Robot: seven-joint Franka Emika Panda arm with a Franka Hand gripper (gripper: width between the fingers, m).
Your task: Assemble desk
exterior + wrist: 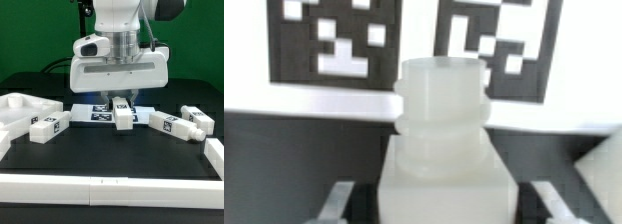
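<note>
Currently: white square-section plastic desk leg (122,117), centre of black bench (100,152), clamped between partly closed fingers (342,205), held near its narrow end; matching leg (170,124) at 3 o'clock.

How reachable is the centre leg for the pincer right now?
Likely yes: the pincer straddles the centre leg, one finger on either side, with the leg between them. Whether it has clamped is unclear.

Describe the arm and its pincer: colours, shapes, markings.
The arm is white with black joint sections and ends in a ribbed silver-grey collar. The pincer has a wide, rounded white body, with a small white camera on the exterior view's left. Its fingers are short and light grey. No markings can be made out.
</note>
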